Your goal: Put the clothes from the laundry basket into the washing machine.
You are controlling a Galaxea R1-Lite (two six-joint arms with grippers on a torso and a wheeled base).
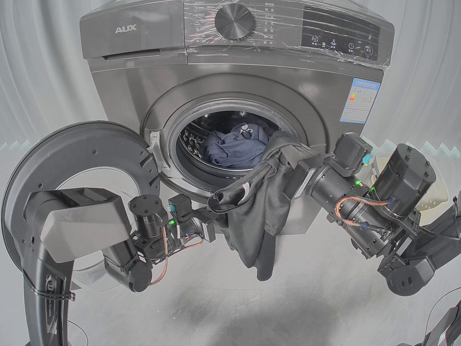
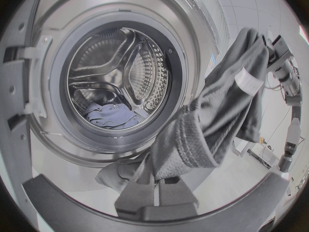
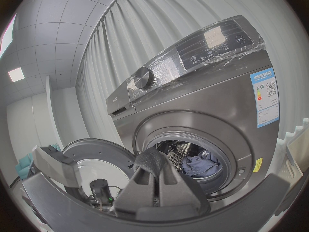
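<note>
Round door (image 1: 72, 169) open at left. The left end effector (image 1: 214, 203) pinches one end of a dark, textured knit garment (image 1: 254, 217); the right end effector (image 1: 284, 151) clamps the other, half buried in fabric. It sags before the grey washing machine (image 1: 134, 87), whose ribbed steel drum (image 2: 141, 68) holds crumpled navy clothing (image 1: 237, 146). Pale laundry basket (image 1: 434, 202), mostly hidden, far right.

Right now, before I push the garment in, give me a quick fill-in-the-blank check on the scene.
The washing machine door stands ____.
The left gripper and right gripper are both ____ on the dark garment.
The blue garment lies inside the ____.
Most of the dark garment hangs ____ the machine.
Missing: open; shut; drum; outside.
</note>
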